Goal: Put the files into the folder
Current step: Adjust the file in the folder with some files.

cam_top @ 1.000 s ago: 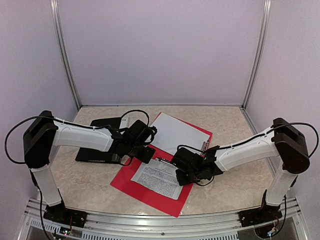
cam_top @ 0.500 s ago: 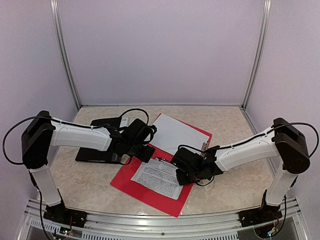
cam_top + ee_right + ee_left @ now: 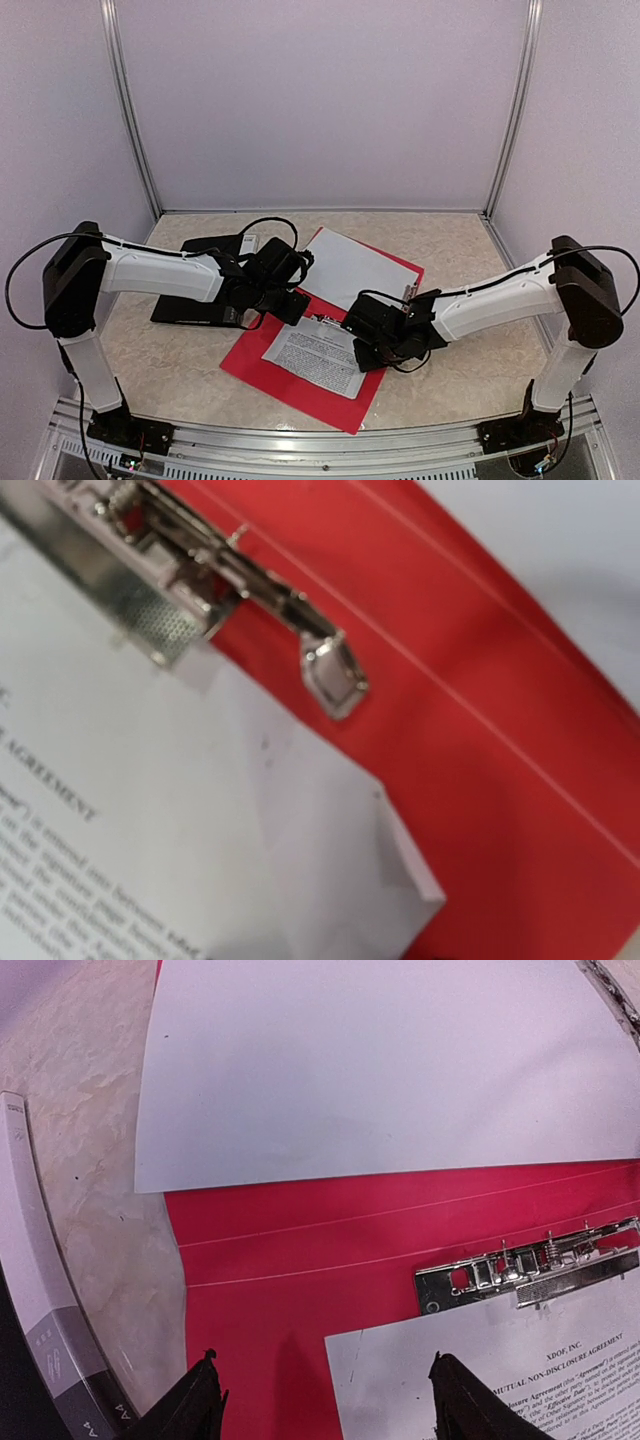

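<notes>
Now, clip (image 3: 530, 1270): we see it open, not yet pinning the printed sheet (image 3: 500, 1370) to the red folder (image 3: 300, 1230).
Left gripper (image 3: 322, 1370): spread, empty, above the sheet's corner.
Right gripper (image 3: 362, 350): low over the red folder; open or closed, empty or holding, we cannot tell.

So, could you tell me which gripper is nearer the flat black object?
Left. The left gripper hovers beside the flat black object; the right gripper is farther off, over the red folder.

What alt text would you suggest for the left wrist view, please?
An open red folder lies on a marble table, a blank white sheet on its far half. A metal clip meets the top of a printed page at lower right; the left gripper hangs open.
</notes>
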`<state>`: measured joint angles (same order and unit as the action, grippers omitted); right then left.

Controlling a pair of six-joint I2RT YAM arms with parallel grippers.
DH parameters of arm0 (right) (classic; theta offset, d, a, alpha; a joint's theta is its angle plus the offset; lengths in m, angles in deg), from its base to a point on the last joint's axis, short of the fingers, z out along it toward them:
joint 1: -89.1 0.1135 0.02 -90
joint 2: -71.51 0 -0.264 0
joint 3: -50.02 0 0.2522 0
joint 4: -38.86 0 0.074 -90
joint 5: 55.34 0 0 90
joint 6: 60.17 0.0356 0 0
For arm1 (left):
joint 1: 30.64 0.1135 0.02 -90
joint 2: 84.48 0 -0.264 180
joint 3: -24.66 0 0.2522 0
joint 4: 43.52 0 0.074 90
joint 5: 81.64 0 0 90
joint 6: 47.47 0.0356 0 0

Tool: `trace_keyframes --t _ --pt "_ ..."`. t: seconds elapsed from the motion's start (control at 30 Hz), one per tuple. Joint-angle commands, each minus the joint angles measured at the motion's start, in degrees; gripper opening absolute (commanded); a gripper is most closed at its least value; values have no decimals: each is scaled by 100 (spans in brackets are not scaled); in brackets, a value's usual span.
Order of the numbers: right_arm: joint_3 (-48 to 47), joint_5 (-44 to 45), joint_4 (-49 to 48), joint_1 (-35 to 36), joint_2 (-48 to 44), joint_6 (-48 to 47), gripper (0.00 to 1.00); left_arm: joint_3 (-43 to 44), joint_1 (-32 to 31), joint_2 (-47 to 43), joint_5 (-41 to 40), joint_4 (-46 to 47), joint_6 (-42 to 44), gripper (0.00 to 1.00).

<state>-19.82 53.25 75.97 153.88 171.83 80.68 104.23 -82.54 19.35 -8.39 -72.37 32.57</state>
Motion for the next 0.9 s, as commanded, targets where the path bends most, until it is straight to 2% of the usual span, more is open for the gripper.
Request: trace_keyframes --t 0.0,0.2,0.47,0.7,0.87 --pt "-166 227 225 59 -454 -62 49 -58 -40 -157 73 -30 -23 68" --pt "-14 362 -68 26 -1135 -149 56 -87 -31 -286 475 60 -74 69" --pt "574 218 -751 -388 -1567 -6 56 -64 13 -446 946 263 -121 72" --pt "745 123 -901 -612 -1550 -165 55 -112 -8 -596 1754 332 76 72" --pt "873 25 -1131 -704 -1488 -189 54 -112 -68 -496 1946 338 190 72"
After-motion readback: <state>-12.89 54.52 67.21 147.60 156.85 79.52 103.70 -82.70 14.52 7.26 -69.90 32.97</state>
